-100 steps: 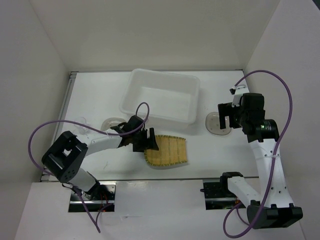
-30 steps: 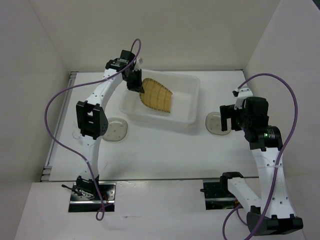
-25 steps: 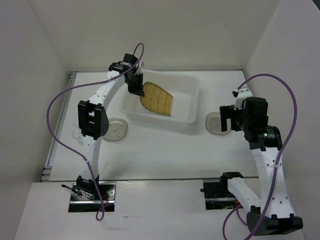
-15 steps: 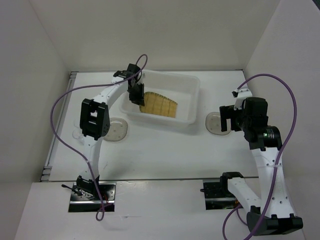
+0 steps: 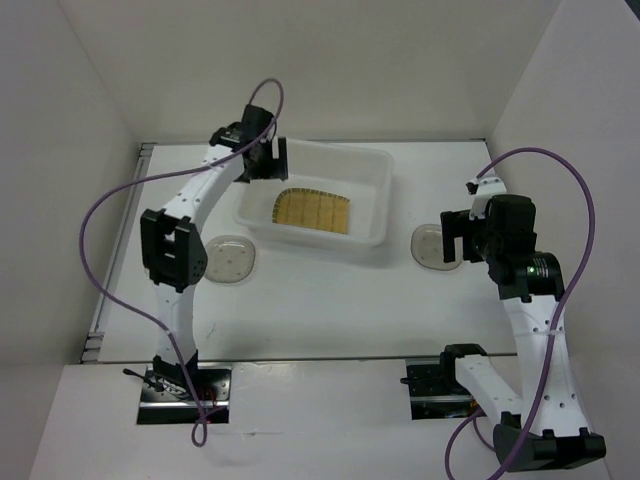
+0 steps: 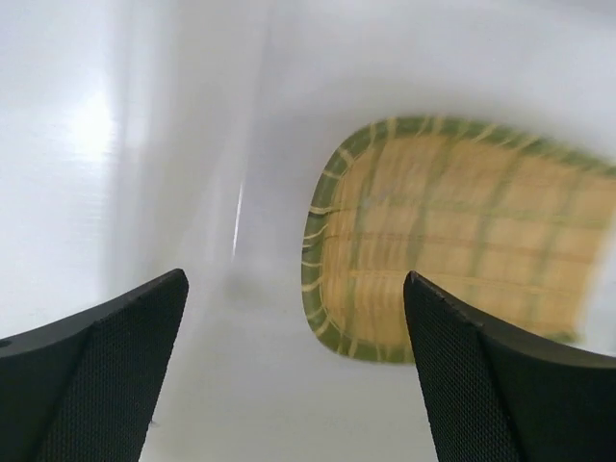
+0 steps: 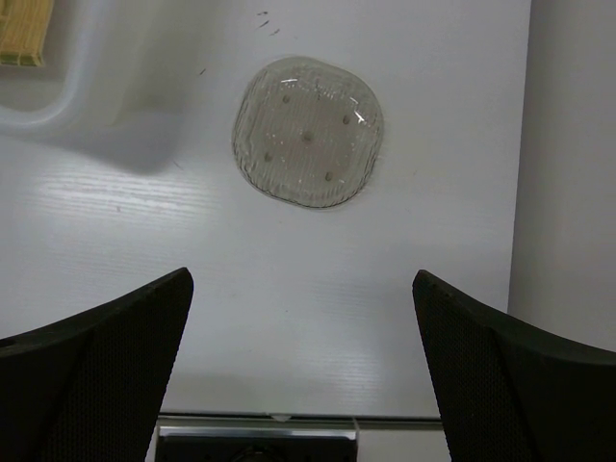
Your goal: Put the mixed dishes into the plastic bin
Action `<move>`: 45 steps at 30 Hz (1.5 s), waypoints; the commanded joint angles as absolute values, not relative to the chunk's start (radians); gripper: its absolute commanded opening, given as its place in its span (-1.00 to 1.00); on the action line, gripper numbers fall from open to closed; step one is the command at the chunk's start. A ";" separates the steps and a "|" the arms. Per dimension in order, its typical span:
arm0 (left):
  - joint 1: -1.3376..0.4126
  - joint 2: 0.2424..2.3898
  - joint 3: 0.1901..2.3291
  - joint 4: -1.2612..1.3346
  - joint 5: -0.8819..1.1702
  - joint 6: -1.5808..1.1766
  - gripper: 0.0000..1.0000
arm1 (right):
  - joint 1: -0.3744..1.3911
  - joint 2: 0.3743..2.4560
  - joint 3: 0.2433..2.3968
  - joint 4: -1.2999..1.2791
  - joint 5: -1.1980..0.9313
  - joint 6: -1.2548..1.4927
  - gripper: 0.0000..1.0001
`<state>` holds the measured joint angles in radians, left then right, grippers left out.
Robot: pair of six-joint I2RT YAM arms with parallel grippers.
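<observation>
The yellow fan-shaped plate (image 5: 313, 210) lies flat inside the plastic bin (image 5: 372, 163); it also shows in the left wrist view (image 6: 452, 255). My left gripper (image 5: 268, 160) is open and empty above the bin's far left corner. One grey-brown saucer (image 5: 229, 259) lies left of the bin. The other saucer (image 5: 430, 245) lies right of the bin and shows in the right wrist view (image 7: 308, 133). My right gripper (image 5: 455, 238) is open and empty, hovering over that saucer's near side. A faint clear glass cup (image 5: 157, 268) sits at the far left.
White walls enclose the table on three sides. A metal rail (image 5: 118, 240) runs along the table's left edge. The bin's corner (image 7: 58, 96) shows at the upper left of the right wrist view. Arm bases stand at the near edge.
My left gripper carried the yellow plate from the table up over the bin, lowered it, let it go and pulled back to the bin's far left corner. The right arm barely moved.
</observation>
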<state>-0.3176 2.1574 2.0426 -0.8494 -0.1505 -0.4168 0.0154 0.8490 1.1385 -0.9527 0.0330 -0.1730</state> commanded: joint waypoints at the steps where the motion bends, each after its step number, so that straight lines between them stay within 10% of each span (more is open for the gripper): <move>1: -0.344 1.864 2.175 -0.721 -0.246 -0.462 1.00 | 0.025 0.830 1.137 -0.933 0.090 -0.141 0.99; 6: -0.353 1.864 2.344 -0.928 -0.183 -0.480 1.00 | -0.023 0.920 1.169 -0.844 0.162 -0.196 0.99; 14: -0.345 1.553 1.772 -0.753 -0.120 -0.531 1.00 | -0.032 1.170 1.068 -0.844 0.143 -0.386 0.99; 23: -0.334 1.470 1.687 -0.793 -0.110 -0.541 1.00 | -0.149 1.313 1.028 -0.704 0.133 -0.307 0.99; 31: -0.325 1.480 1.669 -0.793 -0.049 -0.551 1.00 | -0.285 1.474 1.106 -0.727 -0.064 -0.324 0.99; 35: -0.325 1.480 1.669 -0.793 -0.037 -0.551 1.00 | -0.634 1.725 1.319 -0.908 -0.323 -0.333 0.99; 45: -0.316 1.450 1.608 -0.782 -0.028 -0.541 1.00 | -0.598 1.680 1.238 -0.885 -0.372 -0.408 1.00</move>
